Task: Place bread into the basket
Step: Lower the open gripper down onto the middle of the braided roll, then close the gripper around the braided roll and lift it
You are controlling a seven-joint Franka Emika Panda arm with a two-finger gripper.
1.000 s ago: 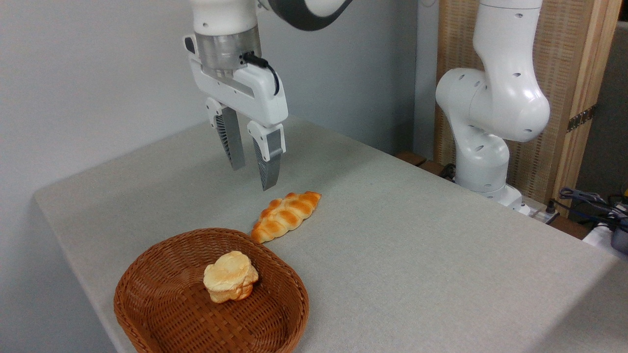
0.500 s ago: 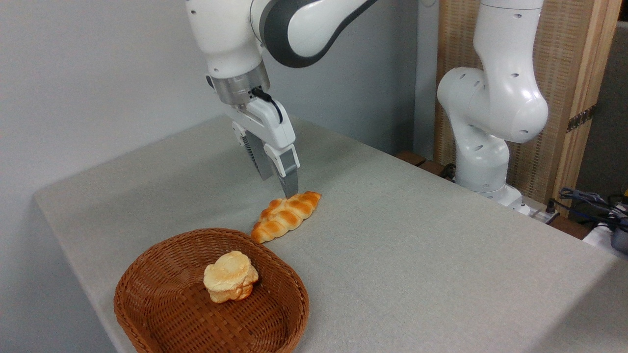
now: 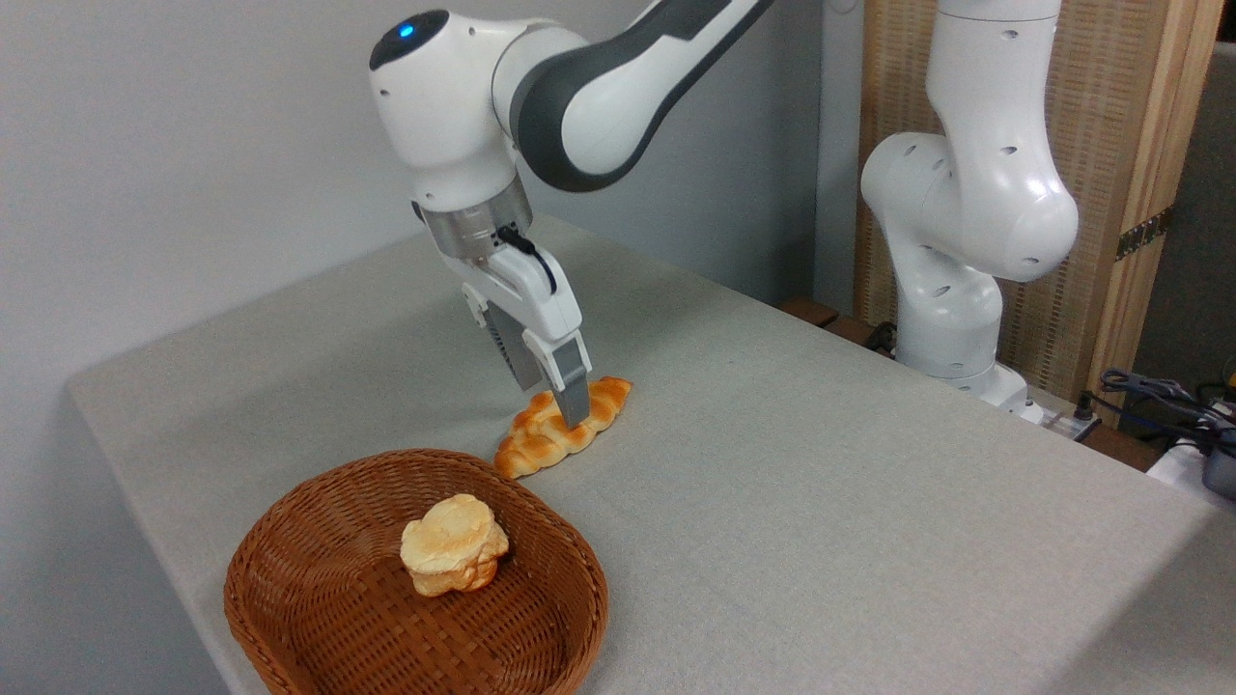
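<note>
Dropped within the last second from well above onto the braided loaf [image 3: 560, 430], which lies on the table [image 3: 821, 483] just beyond the wicker basket [image 3: 290, 541]. Gripper [image 3: 565, 415] straddling its middle, fingers apart, not clamped. Closing looks next. Round bun [image 3: 454, 543] already in the basket.

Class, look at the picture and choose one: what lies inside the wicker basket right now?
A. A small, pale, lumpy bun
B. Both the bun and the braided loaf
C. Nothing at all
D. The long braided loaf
A: only the pale bun sits inside the basket, while the braided loaf lies on the table just beyond the rim, under the gripper.
</note>
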